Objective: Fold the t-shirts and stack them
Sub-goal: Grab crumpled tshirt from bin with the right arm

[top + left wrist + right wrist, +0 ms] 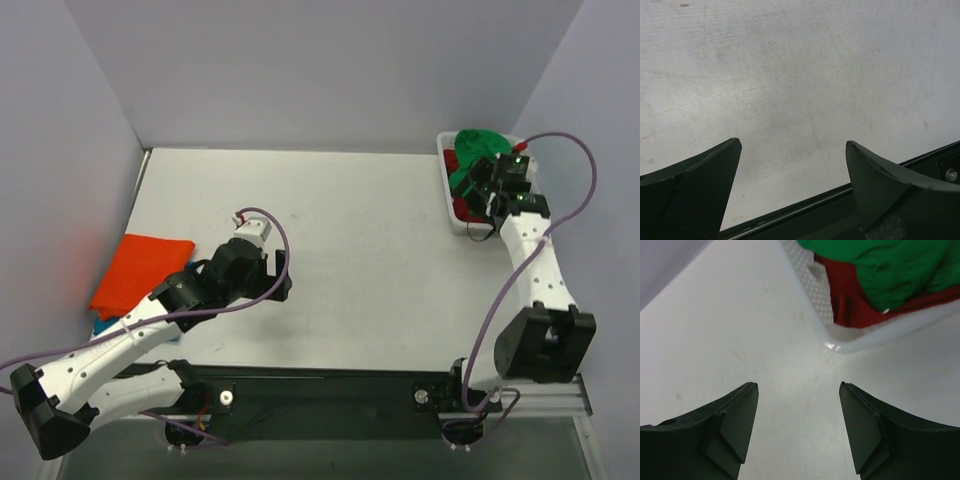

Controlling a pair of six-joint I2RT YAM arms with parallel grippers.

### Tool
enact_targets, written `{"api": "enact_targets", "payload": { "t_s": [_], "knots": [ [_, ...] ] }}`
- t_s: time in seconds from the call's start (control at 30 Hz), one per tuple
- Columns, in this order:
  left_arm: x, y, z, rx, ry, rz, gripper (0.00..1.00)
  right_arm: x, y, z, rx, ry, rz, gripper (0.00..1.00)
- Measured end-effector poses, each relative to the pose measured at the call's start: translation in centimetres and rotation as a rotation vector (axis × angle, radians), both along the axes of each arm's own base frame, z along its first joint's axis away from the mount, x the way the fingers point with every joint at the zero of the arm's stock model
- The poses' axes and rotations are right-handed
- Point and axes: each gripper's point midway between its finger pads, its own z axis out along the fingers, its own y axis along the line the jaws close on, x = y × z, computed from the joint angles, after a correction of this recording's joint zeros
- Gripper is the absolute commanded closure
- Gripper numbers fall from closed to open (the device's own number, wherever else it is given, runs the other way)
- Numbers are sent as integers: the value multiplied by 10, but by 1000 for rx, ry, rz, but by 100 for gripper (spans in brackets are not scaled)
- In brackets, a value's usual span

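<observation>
The bright green t-shirt lies bunched on top in the white mesh basket at the far right, with the dark red t-shirt under it. In the right wrist view the green shirt and the red shirt show past the basket's corner. My right gripper is open and empty, above the table just short of that corner. The orange t-shirt lies folded at the left, with a blue t-shirt's edge under it. My left gripper is open and empty over bare table.
Grey walls close in the white table at the back and both sides. The black rail along the table's near edge shows just below my left gripper's fingers. Purple cables loop off both arms.
</observation>
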Motion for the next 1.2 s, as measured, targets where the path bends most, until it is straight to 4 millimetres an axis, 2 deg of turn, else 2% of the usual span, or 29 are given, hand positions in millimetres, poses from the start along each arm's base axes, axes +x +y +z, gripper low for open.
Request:
{"api": "enact_targets", "payload": {
  "t_s": [0.1, 0.2, 0.33, 0.43, 0.67, 0.83, 1.03, 1.13, 1.2],
  "knots": [
    [1, 1, 4, -13, 3, 0, 3, 31, -36, 0, 32, -15, -92, 34],
    [3, 1, 11, -31, 2, 1, 3, 58, -68, -9, 81, -18, -180, 36],
    [6, 1, 19, -50, -3, 2, 3, 91, -99, -29, 124, -14, -259, 37],
    [7, 2, 24, -49, -9, -1, 3, 107, -112, -49, 144, 12, -297, 38],
    [13, 10, 25, -49, -8, 15, 3, 133, -127, -88, 183, 56, -349, 43],
    [16, 15, 24, -50, -1, 15, 3, 138, -129, -109, 191, 86, -358, 53],
    [18, 19, 24, -54, 6, 12, 3, 137, -131, -115, 176, 98, -351, 80],
    [18, 20, 25, -58, 6, 7, 3, 137, -130, -116, 157, 103, -338, 98],
    [19, 21, 25, -62, 6, 8, 3, 138, -129, -116, 135, 104, -327, 100]
  ]
}}
